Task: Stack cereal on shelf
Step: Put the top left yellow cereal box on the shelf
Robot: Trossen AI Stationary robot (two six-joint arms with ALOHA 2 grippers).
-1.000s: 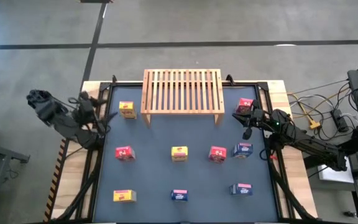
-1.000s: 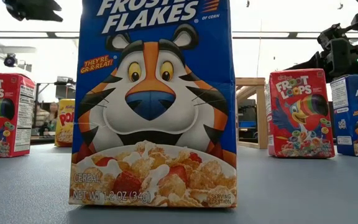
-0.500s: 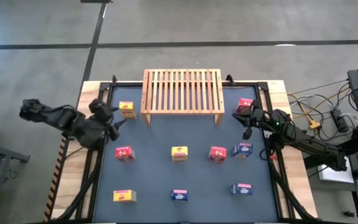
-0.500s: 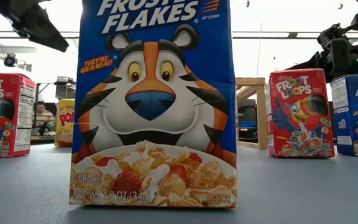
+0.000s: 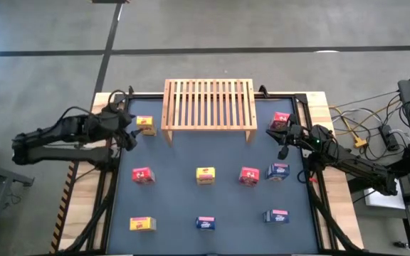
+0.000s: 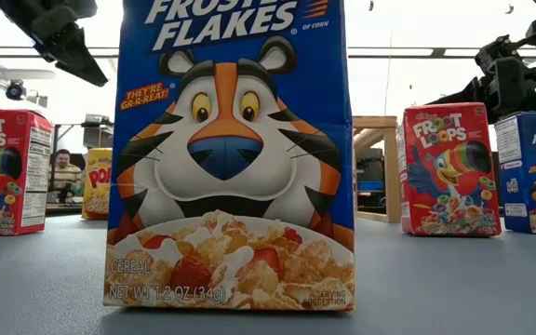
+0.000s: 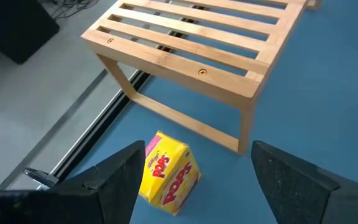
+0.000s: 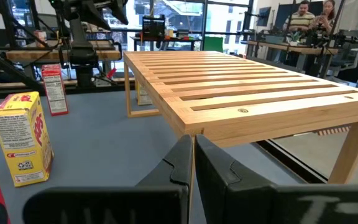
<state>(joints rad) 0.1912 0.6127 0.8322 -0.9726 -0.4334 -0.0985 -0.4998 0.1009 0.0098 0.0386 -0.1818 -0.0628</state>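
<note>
Left hand (image 5: 128,128): fingers spread wide and empty, poised over the yellow box (image 5: 145,125) near the back-left corner of the surface (image 5: 173,199); a grasp looks imminent but not made.
Yellow boxes: three, all on the surface — back left by the shelf's left leg, front-left corner (image 5: 142,224), middle (image 5: 205,175).
Red boxes: three, all on the surface — left of middle (image 5: 142,174), right of middle (image 5: 248,175), back right (image 5: 281,119).
Blue boxes: three, all on the surface — front edge centre (image 5: 205,223), right side (image 5: 277,171), front right (image 5: 276,215).
Shelf (image 5: 209,104): at the back edge, centred; its slatted top carries no box.
Right hand (image 5: 283,135): clenched, holding nothing, waiting beside the back-right red box.
Progress: none stacked; all nine remain, by my judgement.
</note>
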